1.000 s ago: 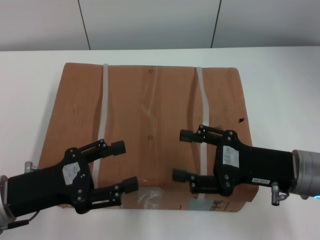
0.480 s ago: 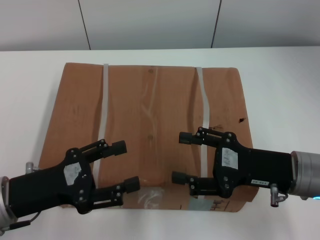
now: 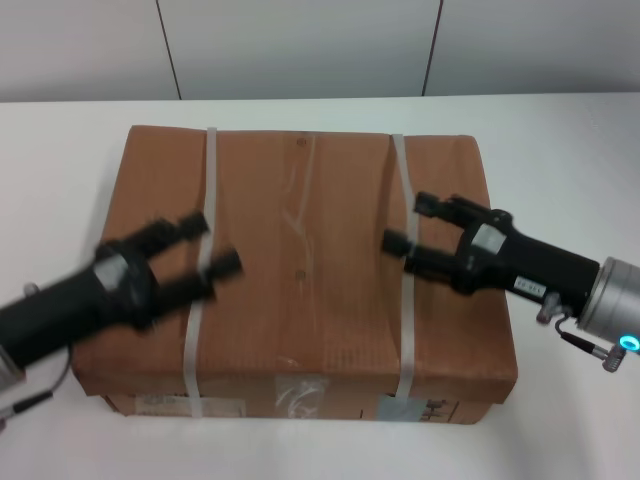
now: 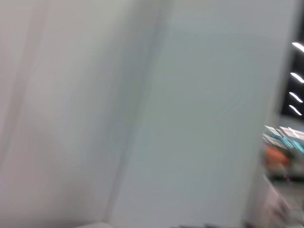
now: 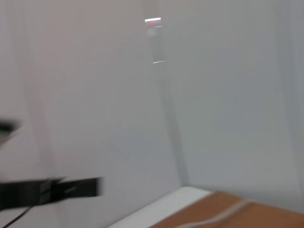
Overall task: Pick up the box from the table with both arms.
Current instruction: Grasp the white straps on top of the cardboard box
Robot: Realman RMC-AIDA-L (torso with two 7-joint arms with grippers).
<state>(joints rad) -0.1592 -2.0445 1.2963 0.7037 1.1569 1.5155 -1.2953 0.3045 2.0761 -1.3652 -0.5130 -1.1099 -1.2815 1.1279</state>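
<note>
Filling the centre of the frame on the white counter (image 3: 560, 140), the stiff, bulky strapped box (image 3: 300, 260) needs gripping by its two straps, with left hand (image 3: 200, 255) and right hand (image 3: 412, 225) both spread open above it.

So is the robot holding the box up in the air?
No, the box sits flat on the table, with the left gripper and right gripper open above its top.

Bare desk (image 3: 560, 140) open on either side of the box (image 3: 300, 250); wall (image 3: 300, 45) close behind its far edge.
</note>
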